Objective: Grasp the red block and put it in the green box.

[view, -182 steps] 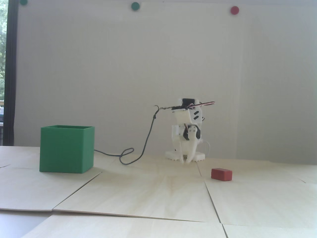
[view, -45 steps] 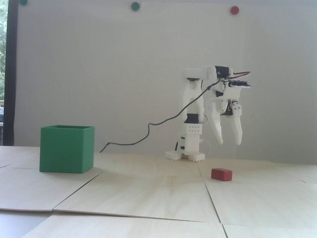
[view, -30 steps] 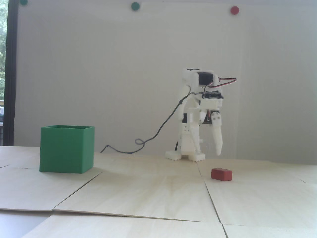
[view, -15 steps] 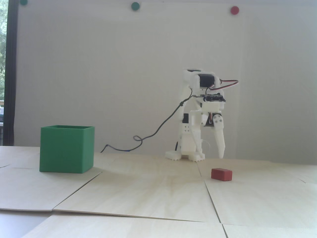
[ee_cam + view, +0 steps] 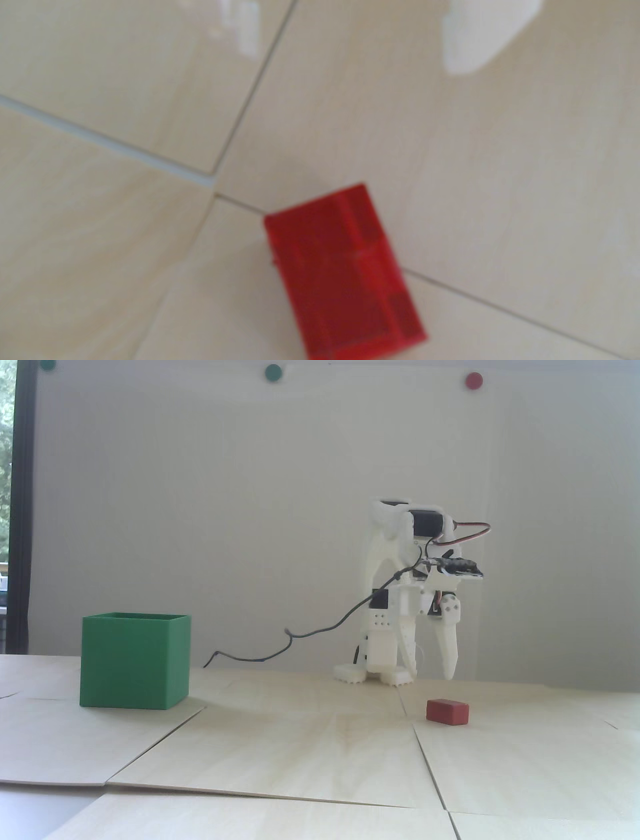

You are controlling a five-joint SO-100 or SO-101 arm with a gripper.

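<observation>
Red block [image 5: 447, 712] lay on bench [image 5: 300, 750]; claw [image 5: 432, 672] hung part open, empty, above it; green box [image 5: 135, 660] well apart.

Red block [image 5: 447, 711], green box [image 5: 135, 660], white pincer [image 5: 431, 672], pale wood-grain table [image 5: 280, 760].

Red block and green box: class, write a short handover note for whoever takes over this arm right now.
Gripper: open, empty, fingers pointing down just above the table, behind the red block in the fixed view.
Red block: lying flat on the wooden panels, untouched; in the wrist view it sits across a panel seam, below the fingertips.
Green box: upright, open top, far left in the fixed view; its inside is hidden.
Done: approach only.
Left: line up over the block, grasp, carry to the box, release.
</observation>
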